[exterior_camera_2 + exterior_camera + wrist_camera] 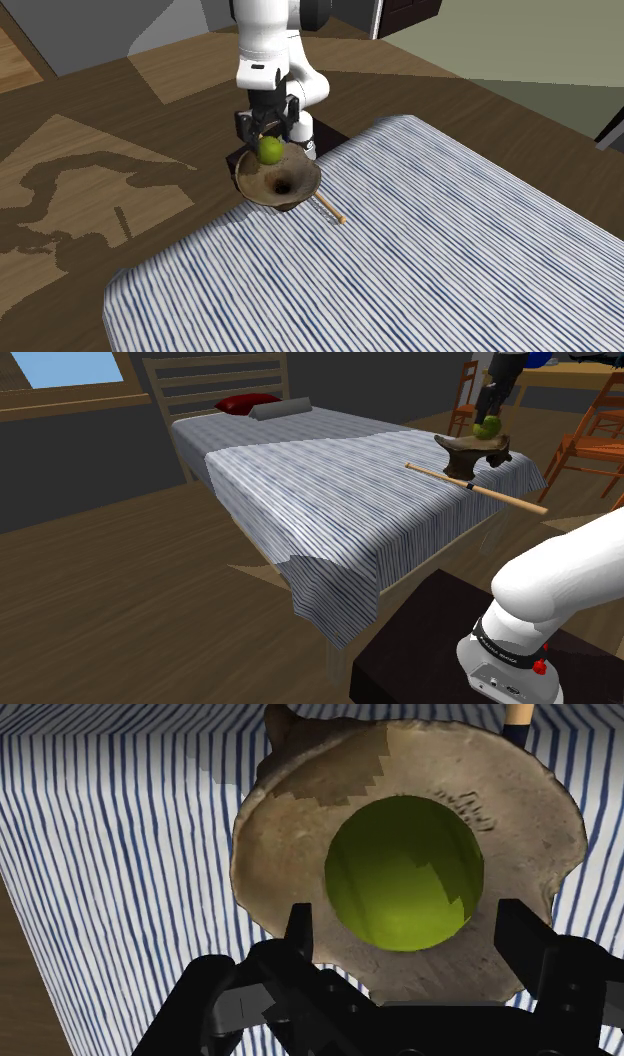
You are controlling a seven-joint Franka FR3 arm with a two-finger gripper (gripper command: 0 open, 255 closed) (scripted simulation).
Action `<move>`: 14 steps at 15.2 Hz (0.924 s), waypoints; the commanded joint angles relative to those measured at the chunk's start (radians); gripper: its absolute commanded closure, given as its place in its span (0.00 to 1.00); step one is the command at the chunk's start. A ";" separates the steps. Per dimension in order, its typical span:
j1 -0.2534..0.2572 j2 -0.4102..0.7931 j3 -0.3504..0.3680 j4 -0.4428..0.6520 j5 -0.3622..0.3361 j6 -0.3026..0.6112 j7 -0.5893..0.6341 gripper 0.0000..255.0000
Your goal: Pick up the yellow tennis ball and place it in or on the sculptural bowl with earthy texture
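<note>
Yellow-green tennis ball [405, 874] low over the rough brown bowl [300, 834], between parted black fingers [300, 929], touching neither. Gripper [410, 922] released, above the striped bedspread [330, 502], near a wooden stick [510, 499].

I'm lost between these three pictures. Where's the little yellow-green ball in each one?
Shoulder view: the yellow-green ball shows upper right, just above the rough brown bowl.
Second exterior view: ball upper left of centre, at the bowl's far rim.
Wrist view: ball beyond the open black gripper, against the bowl.
Shared landmark: the bowl.
</note>
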 commanded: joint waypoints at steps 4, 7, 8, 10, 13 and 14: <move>0.000 0.000 0.000 0.000 0.000 0.000 0.000 0.00; 0.005 0.014 0.008 0.079 0.008 -0.066 -0.006 0.00; 0.007 0.023 0.011 0.121 0.012 -0.100 -0.009 0.00; 0.009 0.031 0.013 0.155 0.015 -0.126 -0.013 0.00; 0.009 0.031 0.013 0.155 0.015 -0.126 -0.013 0.00; 0.009 0.031 0.013 0.155 0.015 -0.126 -0.013 0.00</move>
